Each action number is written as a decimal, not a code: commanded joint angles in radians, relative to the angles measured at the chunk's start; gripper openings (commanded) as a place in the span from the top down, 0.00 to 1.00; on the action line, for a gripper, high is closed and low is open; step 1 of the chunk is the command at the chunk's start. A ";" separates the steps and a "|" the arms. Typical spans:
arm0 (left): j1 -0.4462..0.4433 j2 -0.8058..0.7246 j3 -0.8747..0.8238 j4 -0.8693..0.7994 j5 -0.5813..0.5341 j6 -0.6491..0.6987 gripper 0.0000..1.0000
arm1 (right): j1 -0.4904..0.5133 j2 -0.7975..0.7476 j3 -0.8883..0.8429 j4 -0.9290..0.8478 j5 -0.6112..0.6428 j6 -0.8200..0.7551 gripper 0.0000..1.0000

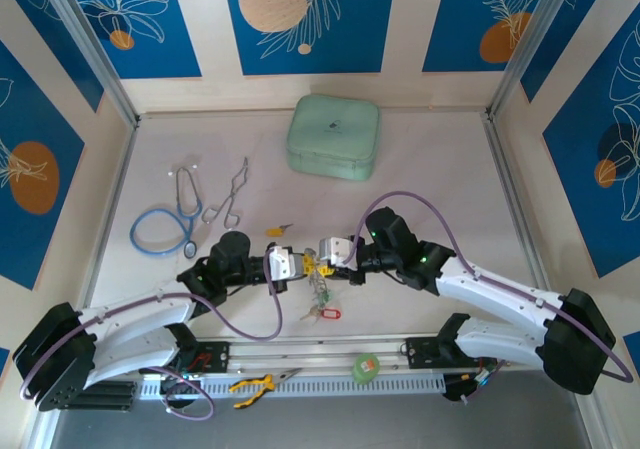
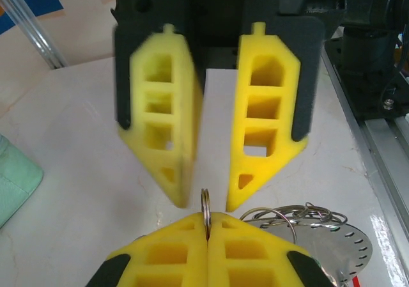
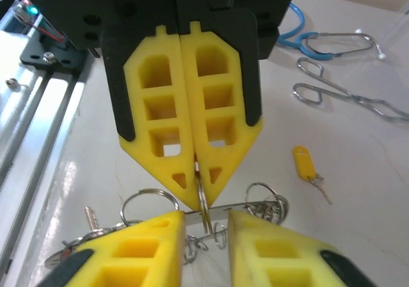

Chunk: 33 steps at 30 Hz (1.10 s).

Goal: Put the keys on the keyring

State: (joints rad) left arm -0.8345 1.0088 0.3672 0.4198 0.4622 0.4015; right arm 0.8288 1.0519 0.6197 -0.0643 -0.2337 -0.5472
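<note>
The keyring (image 1: 321,291) hangs between the two grippers above the table, its silver loops (image 3: 265,204) trailing below. My left gripper (image 2: 208,218) is shut on one thin split ring (image 2: 206,204) of it, held edge-on between the yellow pads. My right gripper (image 3: 206,218) faces it with its jaws open, one on either side of that same ring (image 3: 203,201). A red key (image 1: 329,314) tag dangles at the bottom of the bunch. One yellow-headed key (image 3: 305,162) lies loose on the table (image 1: 430,184), also seen from above (image 1: 279,231).
A blue stethoscope (image 1: 165,224) and steel forceps (image 1: 231,198) lie at the left. A mint-green case (image 1: 334,136) sits at the back. Yellow-handled pliers (image 1: 252,383) and a green tape roll (image 1: 366,368) rest on the near rail.
</note>
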 commanded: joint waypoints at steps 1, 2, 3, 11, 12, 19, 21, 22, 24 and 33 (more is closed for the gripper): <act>-0.004 -0.036 0.027 -0.030 -0.026 -0.040 1.00 | -0.021 -0.083 -0.010 -0.004 0.075 0.077 0.65; -0.005 -0.042 0.031 -0.034 -0.032 -0.069 1.00 | -0.028 -0.108 -0.015 -0.024 0.080 0.097 0.62; -0.004 -0.045 0.037 -0.040 -0.038 -0.096 1.00 | -0.030 -0.129 -0.019 -0.044 0.083 0.117 0.60; -0.004 -0.021 0.071 -0.097 -0.107 -0.252 1.00 | 0.134 -0.156 -0.028 -0.086 0.194 0.451 0.54; -0.005 -0.020 0.071 -0.098 -0.113 -0.264 1.00 | 0.179 -0.153 -0.038 -0.075 0.256 0.492 0.53; -0.006 -0.037 0.074 -0.117 -0.129 -0.306 1.00 | 0.345 -0.127 -0.110 -0.023 0.589 0.619 0.49; -0.006 -0.039 0.075 -0.120 -0.129 -0.315 1.00 | 0.357 -0.107 -0.116 -0.017 0.604 0.640 0.49; -0.006 -0.039 0.075 -0.120 -0.127 -0.320 1.00 | 0.360 -0.100 -0.117 -0.011 0.599 0.644 0.49; -0.006 -0.039 0.076 -0.113 -0.128 -0.333 1.00 | 0.362 -0.085 -0.123 0.011 0.576 0.655 0.50; -0.006 -0.043 0.067 -0.077 -0.133 -0.348 1.00 | 0.363 0.036 -0.114 0.108 0.573 0.658 0.50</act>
State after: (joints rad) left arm -0.8345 0.9844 0.4053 0.2974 0.3344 0.0753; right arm 1.1873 1.0588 0.5072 -0.0307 0.3157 0.0887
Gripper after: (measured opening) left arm 0.040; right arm 0.502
